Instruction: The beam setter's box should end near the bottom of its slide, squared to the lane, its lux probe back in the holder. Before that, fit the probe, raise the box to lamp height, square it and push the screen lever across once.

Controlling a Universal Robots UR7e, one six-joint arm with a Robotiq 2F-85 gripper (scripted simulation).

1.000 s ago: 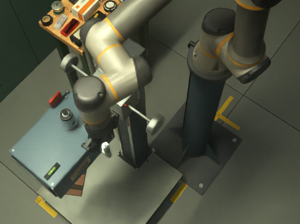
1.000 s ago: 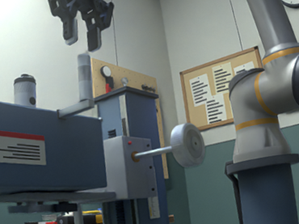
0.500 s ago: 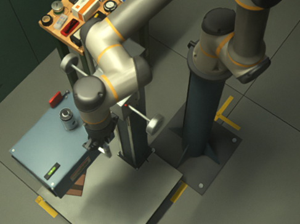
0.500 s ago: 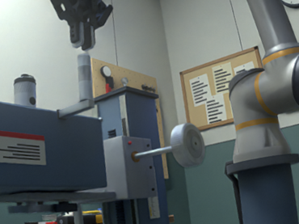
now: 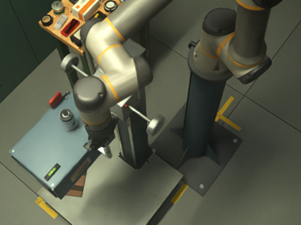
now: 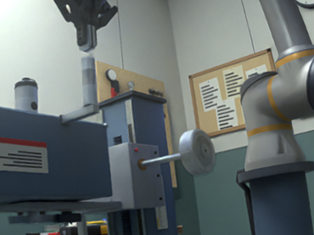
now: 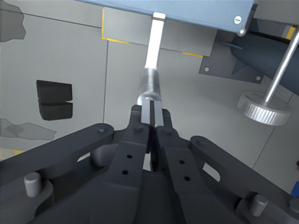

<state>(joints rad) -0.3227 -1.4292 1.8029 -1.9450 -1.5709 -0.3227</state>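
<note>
The screen lever's grey knob is partly hidden under my wrist from the side camera; it stands upright on a flat arm off the side of the blue box. My gripper hangs just above the knob, closed on nothing, with its fingertips clear of the knob's top. The lux probe sits upright on top of the box, a knurled grey cylinder. The box sits high on the blue column.
The workbench behind the column carries small boxes and tools. Handwheels stick out on rods either side of the carriage. My own pedestal stands right of the column. Yellow lane marks edge the floor plate.
</note>
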